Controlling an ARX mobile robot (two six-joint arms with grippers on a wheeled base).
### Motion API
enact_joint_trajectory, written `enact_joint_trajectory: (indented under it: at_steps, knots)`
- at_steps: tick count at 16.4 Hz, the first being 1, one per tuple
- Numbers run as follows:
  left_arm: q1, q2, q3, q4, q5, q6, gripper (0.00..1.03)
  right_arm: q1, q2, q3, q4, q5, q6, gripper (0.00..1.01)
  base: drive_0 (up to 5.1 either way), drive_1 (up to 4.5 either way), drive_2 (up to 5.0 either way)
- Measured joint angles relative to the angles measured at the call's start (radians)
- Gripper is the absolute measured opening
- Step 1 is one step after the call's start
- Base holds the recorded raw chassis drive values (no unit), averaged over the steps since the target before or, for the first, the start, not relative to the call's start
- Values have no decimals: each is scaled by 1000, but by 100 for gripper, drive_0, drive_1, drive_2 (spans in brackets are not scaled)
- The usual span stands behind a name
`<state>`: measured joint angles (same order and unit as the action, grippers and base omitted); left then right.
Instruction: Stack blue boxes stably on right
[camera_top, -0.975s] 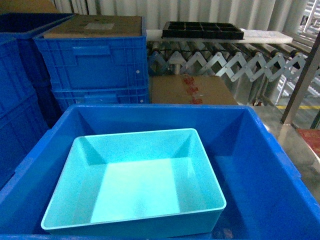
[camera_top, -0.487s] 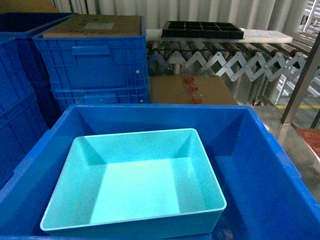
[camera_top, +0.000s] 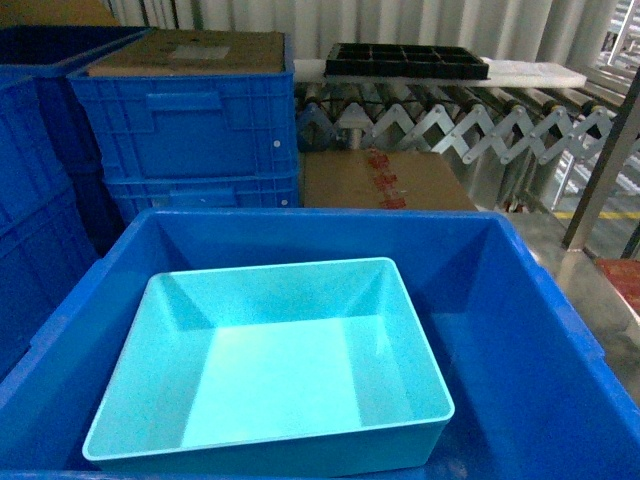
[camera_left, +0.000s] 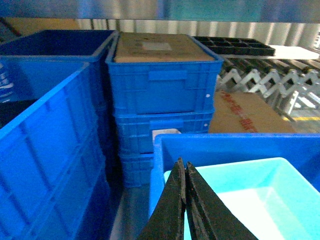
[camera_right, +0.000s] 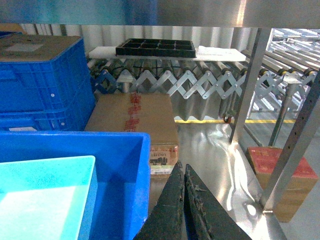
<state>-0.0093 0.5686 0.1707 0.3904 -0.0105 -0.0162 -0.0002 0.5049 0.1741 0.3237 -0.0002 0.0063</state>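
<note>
Our left gripper (camera_left: 185, 167) has its jaws pressed together on nothing, the tips showing against the far left corner of the turquoise tub (camera_left: 250, 192). That tub spreads away to the right of these jaws, and the left wall of the royal blue tub (camera_left: 210, 142) runs directly beyond and beside them. Farther out past the tips we see a stack of ribbed crates (camera_left: 162, 95) with a cardboard sheet (camera_left: 157, 47) lying on top.

Our right gripper (camera_right: 183, 170) also has its jaws together and empty. Its tips sit just outside the right wall of the royal blue tub (camera_right: 120, 165), with the turquoise tub (camera_right: 45, 195) well to their left. Ahead of these jaws lies a cardboard box (camera_right: 132, 120), then a roller conveyor (camera_right: 170, 80) carrying a black tray (camera_right: 156, 48).

From the head camera, the turquoise tub (camera_top: 270, 360) rests inside the royal blue one (camera_top: 520, 330), toward its left side.
</note>
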Motion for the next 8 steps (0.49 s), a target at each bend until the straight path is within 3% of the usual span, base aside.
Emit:
enact_joint_trajectory:
  at_steps: [8]
  knots:
    - [8,-223,-119,-101,10,0,2,0,-206,-120,-80,0,0,2,0,0,0]
